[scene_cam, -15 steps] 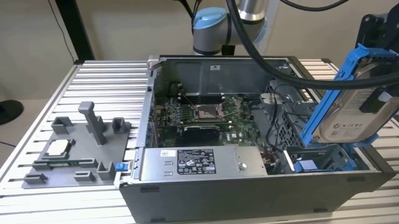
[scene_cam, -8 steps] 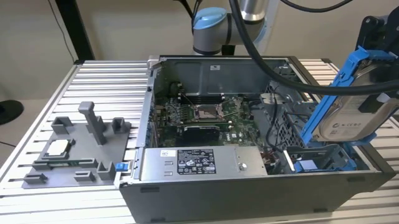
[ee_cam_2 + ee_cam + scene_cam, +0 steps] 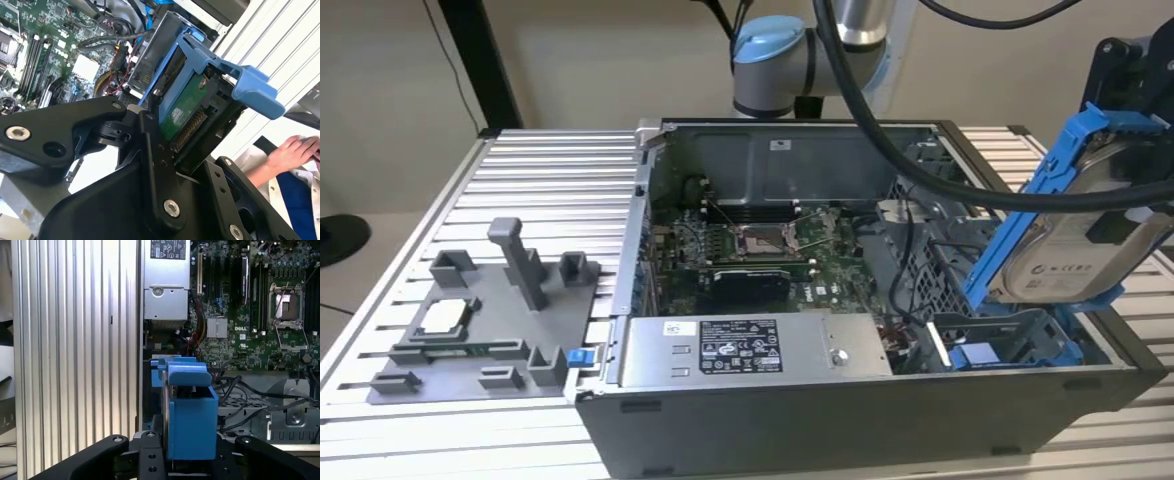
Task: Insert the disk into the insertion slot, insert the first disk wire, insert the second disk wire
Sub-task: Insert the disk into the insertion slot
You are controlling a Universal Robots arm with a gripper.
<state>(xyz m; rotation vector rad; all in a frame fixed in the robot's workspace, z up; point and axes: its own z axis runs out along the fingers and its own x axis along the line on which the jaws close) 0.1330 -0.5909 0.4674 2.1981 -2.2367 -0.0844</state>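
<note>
Gripper: the gripper (image 3: 192,456) has its black fingers (image 3: 260,455) pressed against both sides of the disk, pinching it by its blue frame.
Disk: the disk (image 3: 1063,262) is at the right edge of the exterior view, standing on end and tilted, with its white label towards the camera. It is raised above the right side of the computer case (image 3: 854,425).
Insertion slot: the insertion slot (image 3: 1007,340) is in the lower right corner of the case, just below the disk and apart from it. Its blue rails are visible and the disk is not yet in it.
Wires: black cables (image 3: 235,387) lie near the slot; which of them serve the disk cannot be told.
Power-supply box: the power-supply box (image 3: 747,350) lies along the near wall, to the exterior view's left of the slot.
Motherboard: the motherboard (image 3: 747,250) is at the centre of the case.
Table: the slatted metal table (image 3: 547,180) carries a grey fixture block (image 3: 480,320) at lower left.
Person: a hand (image 3: 295,150) is seen beyond the disk in the second wrist view.
</note>
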